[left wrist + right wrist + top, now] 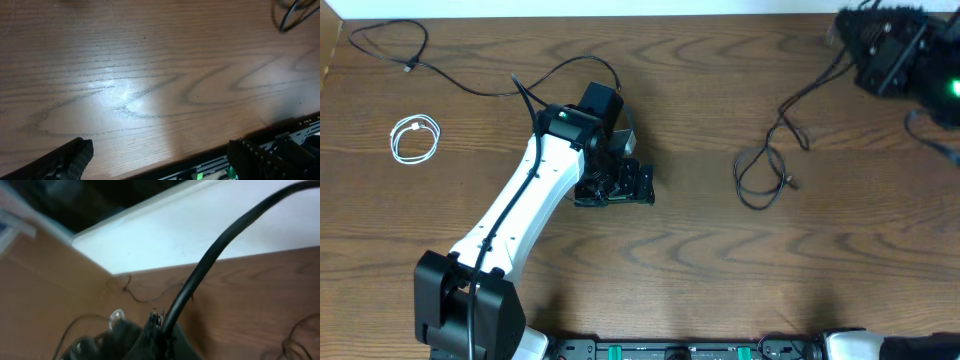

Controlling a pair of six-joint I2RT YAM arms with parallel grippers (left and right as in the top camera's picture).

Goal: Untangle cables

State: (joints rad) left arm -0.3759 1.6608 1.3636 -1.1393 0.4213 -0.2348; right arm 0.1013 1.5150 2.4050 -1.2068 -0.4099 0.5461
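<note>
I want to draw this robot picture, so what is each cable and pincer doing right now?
white cable: coiled, untouched.
left black cable: loose, spread out.
right black cable: looped, one end in the right pincer.
left pincer: open, empty.
right pincer: shut on right black cable.

This is a robotics lab bench. A broad wood-grain table serves as the work surface, and what stands on it is machine hardware. Behind the left gripper, a white-shelled robot arm slopes back to a black base block at the table's near edge. Along that same edge, on the near side of the left gripper, runs a black mounting rail fitted with green connectors. A green indicator light glows on the dark arm just beside the right gripper. Beyond the right gripper, a plain white board borders the table's far side.
</note>
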